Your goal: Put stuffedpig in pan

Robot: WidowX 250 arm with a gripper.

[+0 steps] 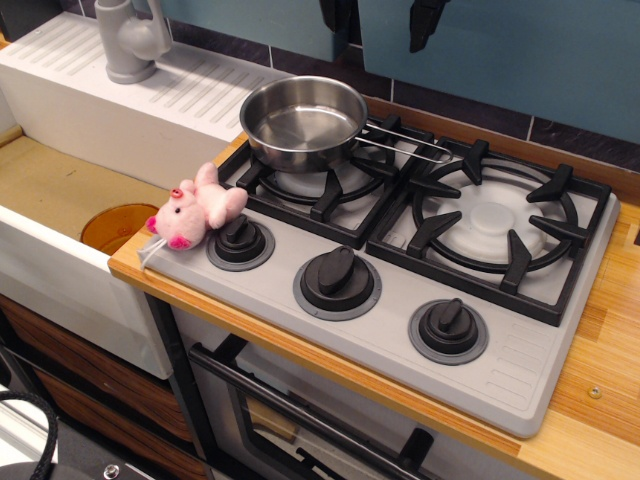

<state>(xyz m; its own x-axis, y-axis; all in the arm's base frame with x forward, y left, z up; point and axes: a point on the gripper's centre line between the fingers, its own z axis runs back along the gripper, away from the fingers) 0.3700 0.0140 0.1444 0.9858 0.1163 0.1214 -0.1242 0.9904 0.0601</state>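
Overhead, claw (385,20) state unclear (cropped); stuffedpig (193,211) on stove (500,350), pan (302,120) on grate.

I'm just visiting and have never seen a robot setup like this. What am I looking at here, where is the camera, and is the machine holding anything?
This is one picture, taken from above and in front of a toy kitchen. The two dark shapes at the top edge are the tips of the robot's claw; the rest of the arm is out of the picture. The claw hangs high above the stove, and nothing shows between its tips.

Below it is a grey play stove with two black burner grates and three black knobs. A shiny steel pan, empty, sits on the left grate, its thin wire handle pointing right. A small pink stuffed pig lies at the stove's front left corner, beside the leftmost knob. Left of the stove is a white sink with a grey faucet. The pig is not yet in the pan.
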